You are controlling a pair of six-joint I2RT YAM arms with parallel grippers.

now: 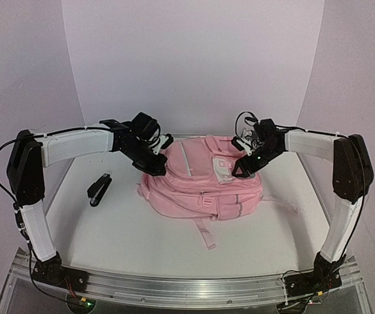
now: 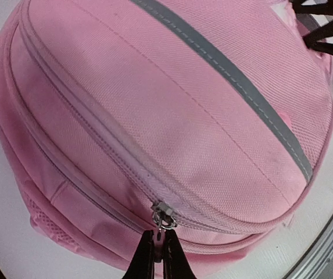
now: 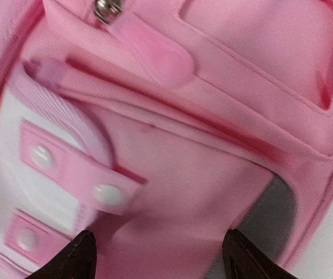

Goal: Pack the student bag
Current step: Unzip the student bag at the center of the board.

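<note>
1. Nearest the arm bases, the white bench [image 1: 141,248] has free room; one strap [image 1: 205,232] trails into it.
2. Mid-bench lies the student bag [image 1: 203,186], with a black object [image 1: 99,190] well apart on its left.
3. At the bag's left edge, the left gripper [image 2: 159,258] has its jaws clamped on the zip pull [image 2: 164,216].
4. At the bag's right edge, the right gripper [image 3: 160,256] holds its jaws apart over the fabric.

student bag [image 1: 200,183]: soft pink backpack lying flat between both grippers, visible zip closed. Zip pull [image 2: 164,216] on its left edge is pinched in the left gripper [image 2: 159,258] tips, with a grey reflective strip [image 2: 230,70] beyond. White panel [image 3: 9,174] with pink snap tabs [image 3: 79,174] lies under the spread right gripper [image 3: 154,256]. Loose strap [image 1: 203,232] trails toward the arm bases.
</note>
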